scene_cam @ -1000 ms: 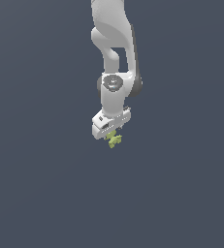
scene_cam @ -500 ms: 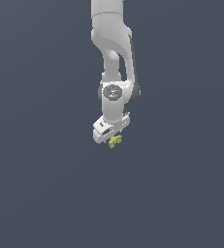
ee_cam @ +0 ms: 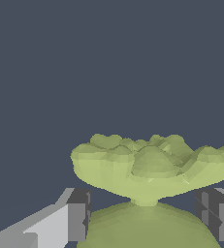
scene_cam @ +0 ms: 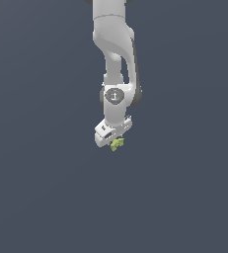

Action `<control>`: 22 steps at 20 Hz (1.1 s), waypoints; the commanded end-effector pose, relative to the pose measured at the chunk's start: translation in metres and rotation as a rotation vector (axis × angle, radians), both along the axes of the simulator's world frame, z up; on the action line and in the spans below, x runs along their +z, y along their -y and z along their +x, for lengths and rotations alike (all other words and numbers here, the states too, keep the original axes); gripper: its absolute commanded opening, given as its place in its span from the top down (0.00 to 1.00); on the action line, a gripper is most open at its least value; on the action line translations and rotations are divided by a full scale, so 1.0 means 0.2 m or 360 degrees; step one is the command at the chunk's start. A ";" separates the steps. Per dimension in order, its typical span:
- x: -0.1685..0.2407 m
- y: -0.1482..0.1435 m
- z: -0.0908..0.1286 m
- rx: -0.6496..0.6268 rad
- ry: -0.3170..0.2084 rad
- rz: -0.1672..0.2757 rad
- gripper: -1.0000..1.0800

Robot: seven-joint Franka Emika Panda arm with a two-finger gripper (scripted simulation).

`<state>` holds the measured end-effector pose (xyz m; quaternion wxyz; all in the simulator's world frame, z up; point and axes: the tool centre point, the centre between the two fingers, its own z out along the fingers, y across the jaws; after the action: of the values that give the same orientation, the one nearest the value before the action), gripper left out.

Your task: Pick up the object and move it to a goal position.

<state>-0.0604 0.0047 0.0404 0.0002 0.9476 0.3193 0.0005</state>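
Already the pick-up looks done: the tool (scene_cam: 116, 141) is clamped on the yellow-green object (scene_cam: 117, 144), which sits between its fingers (ee_cam: 77, 215); carrying it to the goal, unseen here, remains

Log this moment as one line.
arm: single Panda | hand: shut on small yellow-green pronged object | object: gripped between fingers | goal: not visible

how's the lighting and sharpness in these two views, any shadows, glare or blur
Exterior view: flat, even render on a plain dark backdrop, no cast shadow or glare; the yellow-green object is tiny, its prongs hard to resolve under the gripper. Wrist view: no blur, soft facet shading, the object fills the lower part of the frame and is cropped at the edges; the dark finger pads look unlit.
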 end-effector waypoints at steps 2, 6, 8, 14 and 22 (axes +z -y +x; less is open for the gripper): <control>0.00 0.00 0.00 0.0001 -0.0002 0.0000 1.00; 0.01 0.00 0.00 0.0000 0.0000 0.0000 1.00; 0.02 0.00 0.00 0.0000 0.0000 0.0000 1.00; 0.14 -0.03 0.03 0.0001 -0.0001 0.0000 1.00; 0.44 -0.09 0.11 0.0002 -0.0001 0.0001 1.00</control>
<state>-0.0422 0.0190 0.1149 -0.0001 0.9475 0.3196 0.0000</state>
